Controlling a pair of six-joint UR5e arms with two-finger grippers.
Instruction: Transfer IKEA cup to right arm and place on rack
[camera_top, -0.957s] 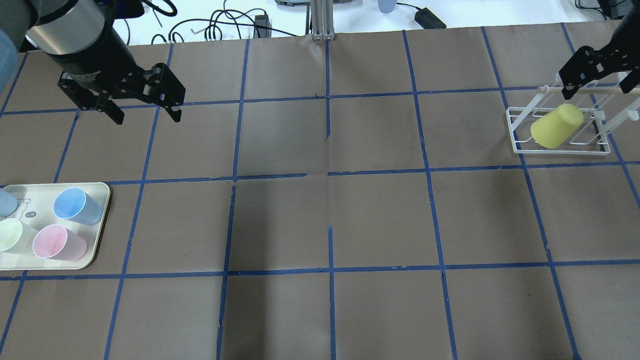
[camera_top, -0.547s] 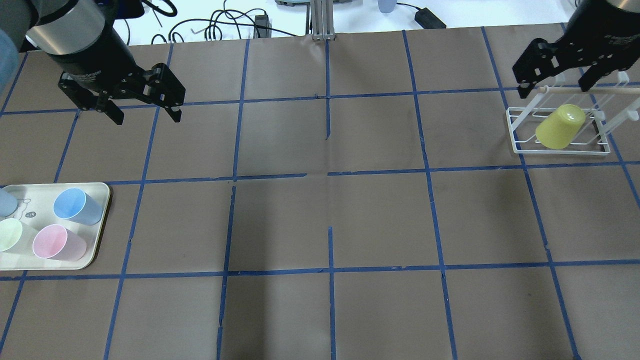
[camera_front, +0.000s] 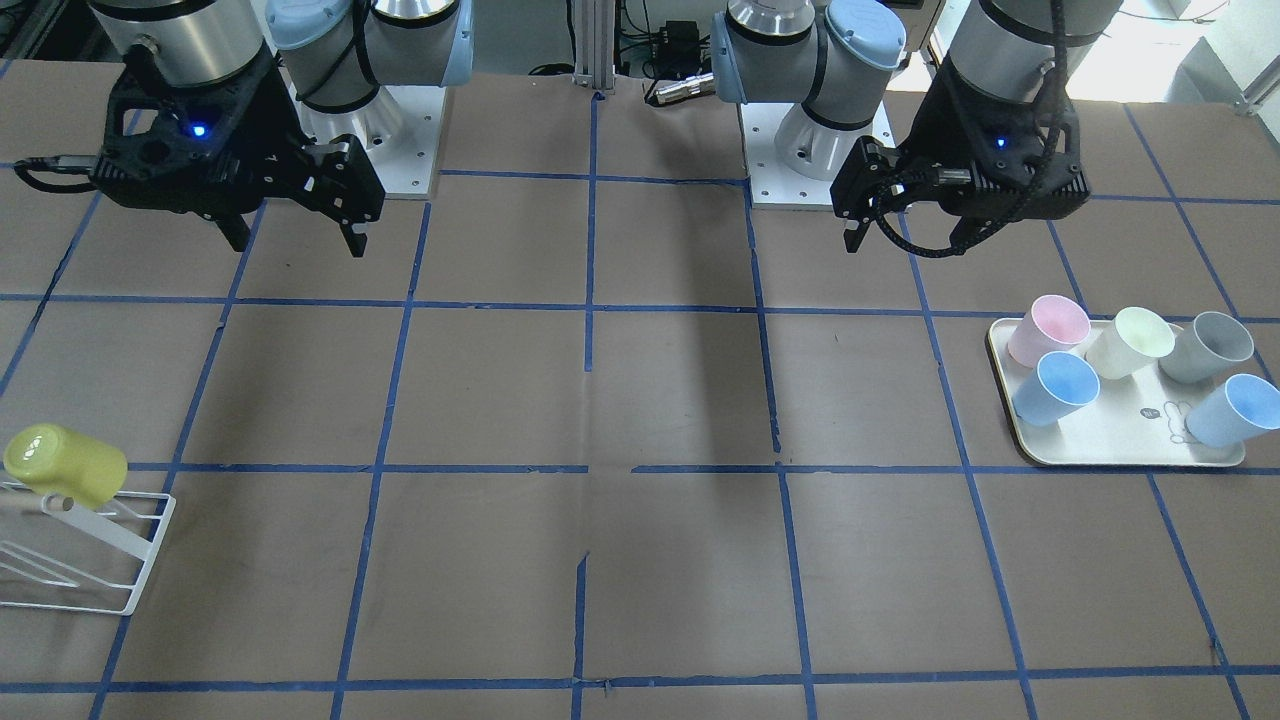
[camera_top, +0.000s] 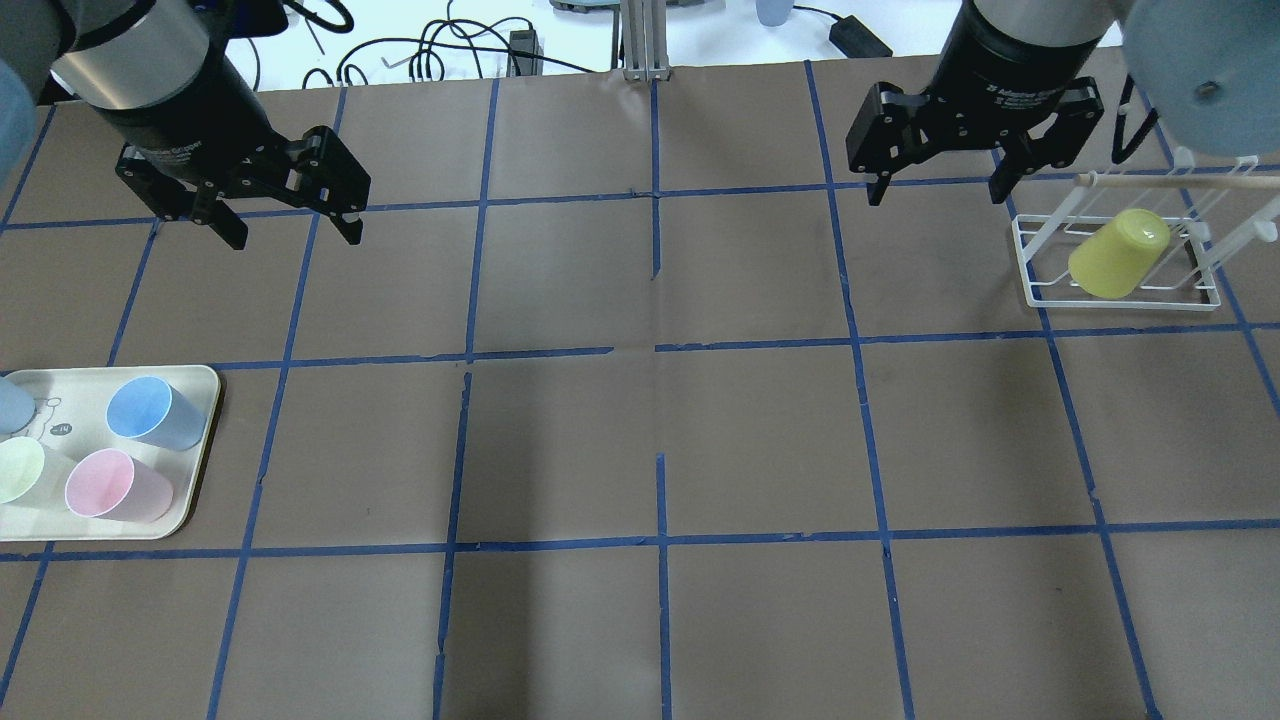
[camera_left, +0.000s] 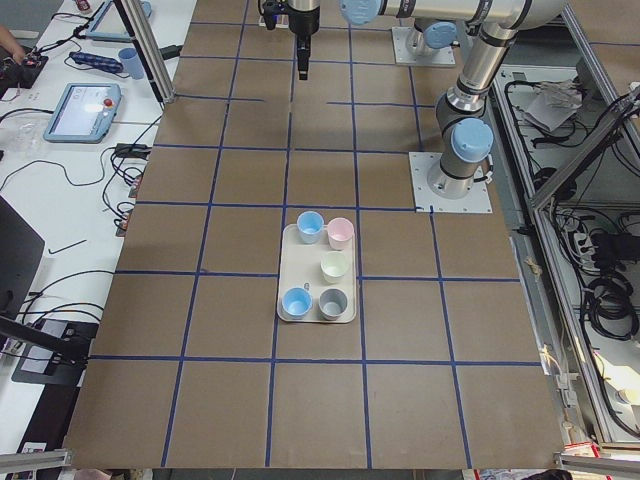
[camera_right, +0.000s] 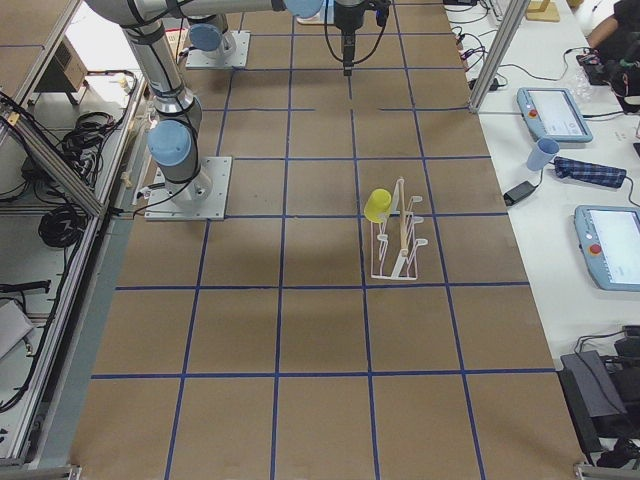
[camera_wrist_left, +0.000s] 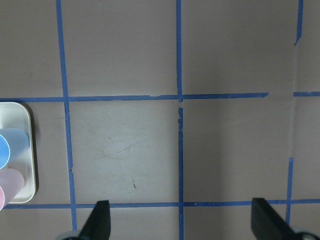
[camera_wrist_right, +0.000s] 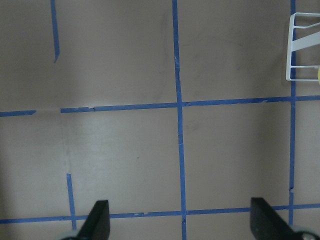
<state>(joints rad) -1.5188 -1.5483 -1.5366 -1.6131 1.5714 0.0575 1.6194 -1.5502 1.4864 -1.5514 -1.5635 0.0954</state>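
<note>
Largest in view, a brown paper-covered table (camera_top: 760, 430) taped into blue squares. Above its far side, the silver right arm (camera_top: 1020, 50) with light-blue joint caps, its black two-finger right gripper (camera_top: 937, 195) spread wide and carrying nothing. Well off to that gripper's left, the matching left gripper (camera_top: 296, 238), likewise splayed and empty. Below and outward of the left gripper, a cream rectangular plastic tray (camera_top: 205, 400) with five pastel plastic cups (camera_front: 1130, 345). Outward to the right of the right gripper and lower down, clear of its fingers, the small white wire rack (camera_top: 1040, 290) with slanted prongs and a pale wooden peg. On that rack, tipped with base uppermost and mouth toward the wire floor, the bright yellow tapered plastic IKEA cup (camera_top: 1115, 255). Judged from this: hand-over and placing apparently both done, nothing left beyond parking the arms. Impossible to tell whether the cup is threaded over a prong or merely leaning there. Rack cut off at the front-facing view's edge and reduced to one corner in the right wrist view; its far end masked overhead by a blurred blue joint cap; tray clipped at the overhead frame's left edge.
</note>
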